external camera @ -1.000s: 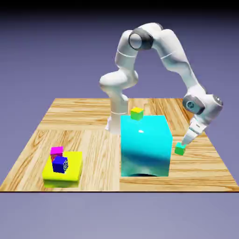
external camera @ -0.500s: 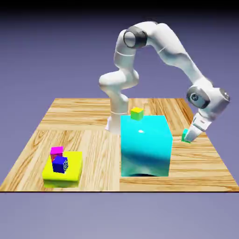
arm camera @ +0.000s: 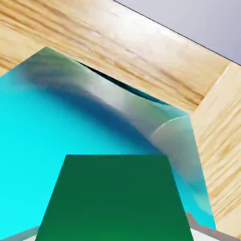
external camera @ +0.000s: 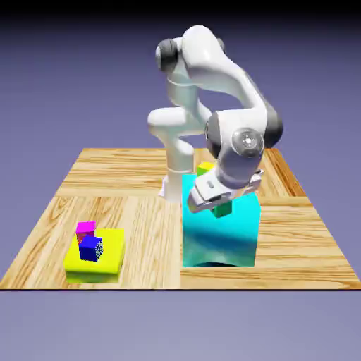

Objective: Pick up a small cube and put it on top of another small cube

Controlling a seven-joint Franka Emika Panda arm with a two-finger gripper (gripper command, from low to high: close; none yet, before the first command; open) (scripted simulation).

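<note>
Your fingers [external camera: 217,204] are clamped on the green cube [external camera: 223,209], hanging over the cyan block [external camera: 220,236]. Carry it back to the yellow-topped cube [external camera: 205,169], centre it squarely above, then lower gently before letting go.

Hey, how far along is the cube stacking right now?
Done: the green cube is off the table, gripped in the end effector; the hand view shows it large between the fingertips. In hand: it hangs over the big cyan block. Left: setting it on the yellow-topped cube, which sits at the block's far edge, and letting go.
</note>
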